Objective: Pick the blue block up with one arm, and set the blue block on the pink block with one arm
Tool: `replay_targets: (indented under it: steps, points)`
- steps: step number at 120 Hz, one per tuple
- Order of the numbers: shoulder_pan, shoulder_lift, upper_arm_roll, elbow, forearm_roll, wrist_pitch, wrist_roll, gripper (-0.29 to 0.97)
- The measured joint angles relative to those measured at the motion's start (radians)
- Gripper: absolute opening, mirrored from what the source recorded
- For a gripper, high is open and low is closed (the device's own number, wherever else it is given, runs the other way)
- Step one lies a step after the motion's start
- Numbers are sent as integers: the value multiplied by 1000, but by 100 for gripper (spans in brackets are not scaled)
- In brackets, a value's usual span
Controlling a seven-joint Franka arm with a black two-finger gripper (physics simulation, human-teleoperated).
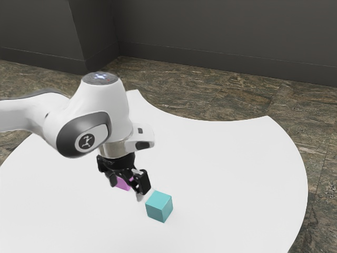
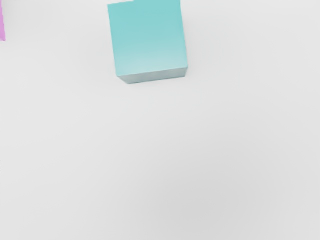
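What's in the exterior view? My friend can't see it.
A black gripper on a white robot arm hangs low over a round white table, beside a blue block. A pink block peeks out from behind the gripper.

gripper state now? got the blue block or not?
Gripper: open, holding nothing. The blue block sits on the table beside it, not between the fingers.

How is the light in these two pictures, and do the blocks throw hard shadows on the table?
Exterior view: soft, even light; the blue block throws only a faint shadow on the white table, no glare. Wrist view: the block's top shades paler across, no hard shadow beside it.
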Motion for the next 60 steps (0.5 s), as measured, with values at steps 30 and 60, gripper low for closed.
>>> replay_targets:
  steps: [30,60]
  points:
    - [16,45,-16,-130,-136,364,-88,68]
    - [25,237,-37,-123,-163,501,-97,68]
